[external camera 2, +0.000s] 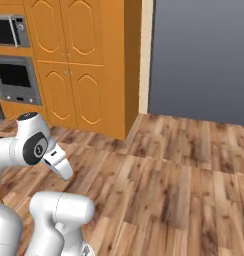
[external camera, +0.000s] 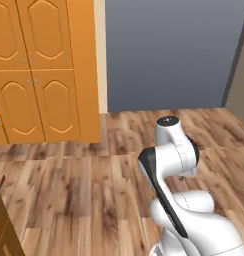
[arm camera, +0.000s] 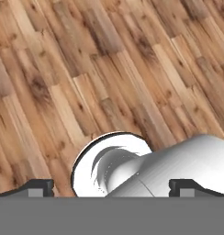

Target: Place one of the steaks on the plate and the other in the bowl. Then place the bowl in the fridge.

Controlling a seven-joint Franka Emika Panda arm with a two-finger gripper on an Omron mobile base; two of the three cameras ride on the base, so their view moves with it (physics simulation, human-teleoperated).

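Honestly, just wooden floor [arm camera: 86, 69] and my own white base and arm are seen past the gripper [arm camera: 112, 186], whose two dark fingertips [arm camera: 38, 187] are spread wide apart with nothing pinched. Orange cabinets [external camera: 39, 70], a grey wall [external camera: 169, 50] and a built-in oven [external camera 2: 14, 75] are shown around the arm [external camera: 169, 165].

Arm [external camera: 171, 165] folded back over its own base, elbow raised. Hand [arm camera: 111, 187] points downward, fingertips [arm camera: 38, 187] spread wide, holding nothing.
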